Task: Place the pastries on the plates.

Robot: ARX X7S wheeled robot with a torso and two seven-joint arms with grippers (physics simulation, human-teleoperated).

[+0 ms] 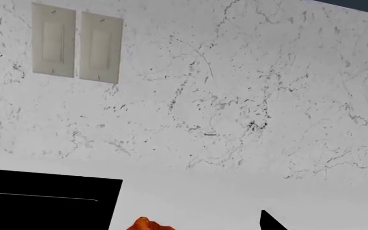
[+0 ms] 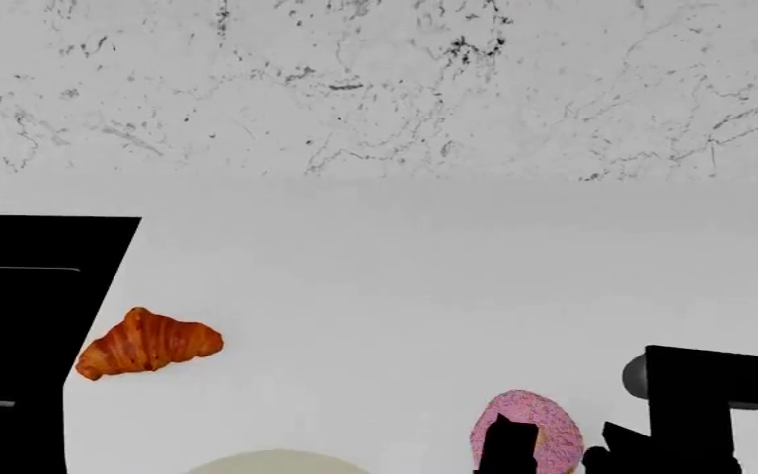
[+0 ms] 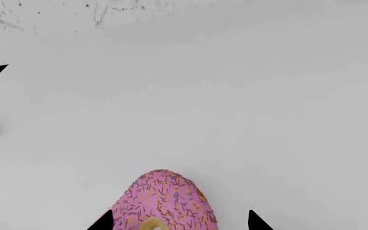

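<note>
The pink-frosted sprinkled donut (image 2: 527, 433) lies on the white counter near the front right. My right gripper (image 3: 180, 223) is open, its fingertips (image 3: 104, 222) standing either side of the donut (image 3: 165, 201) without touching it. The golden-orange croissant (image 2: 149, 344) lies at the left, beside a black surface. My left gripper (image 1: 187, 226) is open and empty; one fingertip (image 1: 270, 222) shows, and the croissant's tip (image 1: 147, 224) lies just ahead of it. Only the rim of the cream plate (image 2: 271, 462) shows at the front edge of the head view. The grey plate is out of view.
A black flat surface (image 2: 24, 326) is set in the counter at the left and also shows in the left wrist view (image 1: 43, 199). A marble backsplash (image 2: 379, 79) rises behind the counter, with two wall switch plates (image 1: 75, 45).
</note>
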